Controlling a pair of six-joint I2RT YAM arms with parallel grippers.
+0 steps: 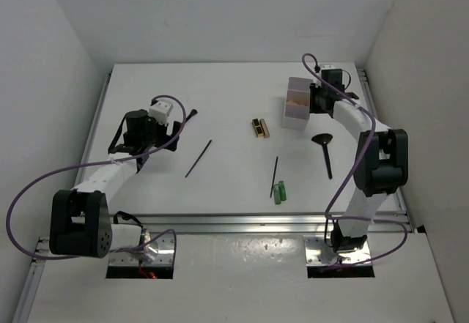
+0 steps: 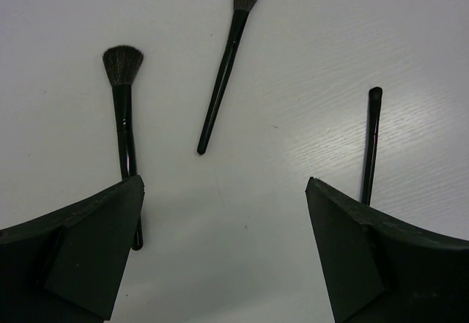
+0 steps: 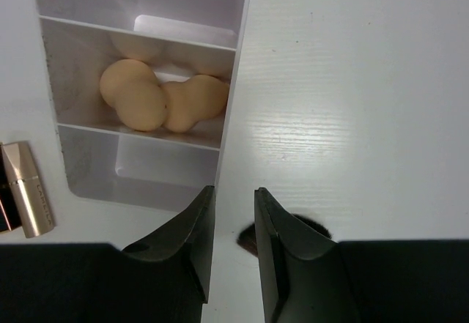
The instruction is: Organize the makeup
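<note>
My left gripper (image 1: 172, 121) is open wide and empty over the left of the table; in the left wrist view (image 2: 223, 184) it hangs above bare table. Ahead of it lie a flared-head brush (image 2: 122, 67), a slimmer brush (image 2: 223, 74) and a thin black stick (image 2: 372, 140). My right gripper (image 1: 315, 102) stands beside the white compartmented box (image 1: 297, 103). Its jaws (image 3: 233, 189) are a narrow gap apart with nothing between them. A black brush (image 1: 325, 151) lies just below it, its head (image 3: 311, 228) under my fingers. A black-and-gold case (image 1: 259, 127), a second stick (image 1: 275, 176), another stick (image 1: 198, 158) and green tubes (image 1: 279, 191) lie mid-table.
The box's middle compartment holds two beige sponges (image 3: 161, 103); its near compartment (image 3: 139, 165) is empty. The gold case (image 3: 29, 187) lies left of the box. White walls enclose the table on three sides. A purple cable (image 1: 183, 118) loops over the left arm.
</note>
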